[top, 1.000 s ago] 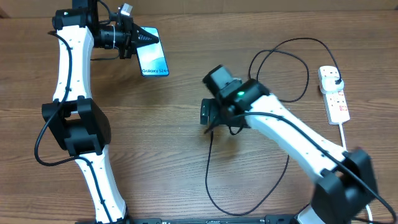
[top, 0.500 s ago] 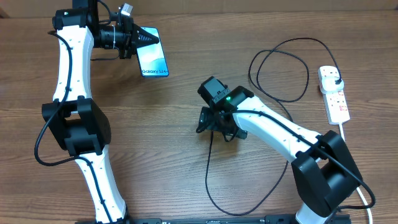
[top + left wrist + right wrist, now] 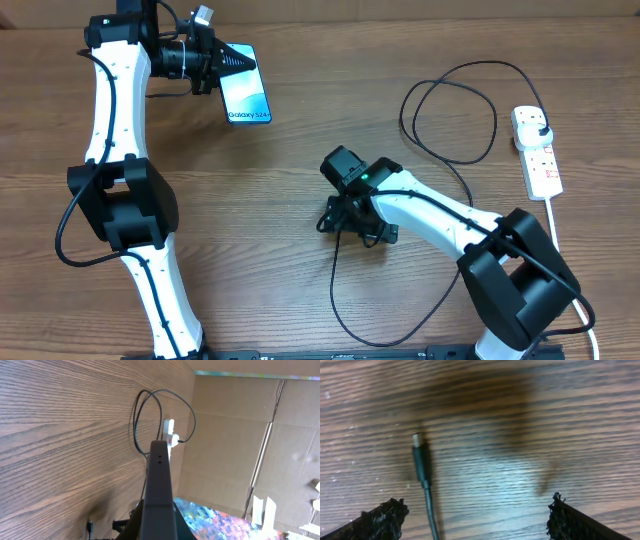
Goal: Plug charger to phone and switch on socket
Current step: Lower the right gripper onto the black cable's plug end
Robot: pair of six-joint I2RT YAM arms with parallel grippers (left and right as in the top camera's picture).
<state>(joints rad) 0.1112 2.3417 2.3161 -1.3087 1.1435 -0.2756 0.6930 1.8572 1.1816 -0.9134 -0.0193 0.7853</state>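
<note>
Near the table's middle, the right gripper [image 3: 338, 215] hangs low, its jaws spread wide over the connector tip of the charger [image 3: 421, 467], which lies loose on the wood. I judge it is placed there to pinch the tip. The cable loops away to the socket [image 3: 540, 160] at the right edge, its plug already seated. Toward the far left corner, the left gripper [image 3: 225, 60] is clamped on the phone [image 3: 248, 100], probably steadying it to receive the tip.
</note>
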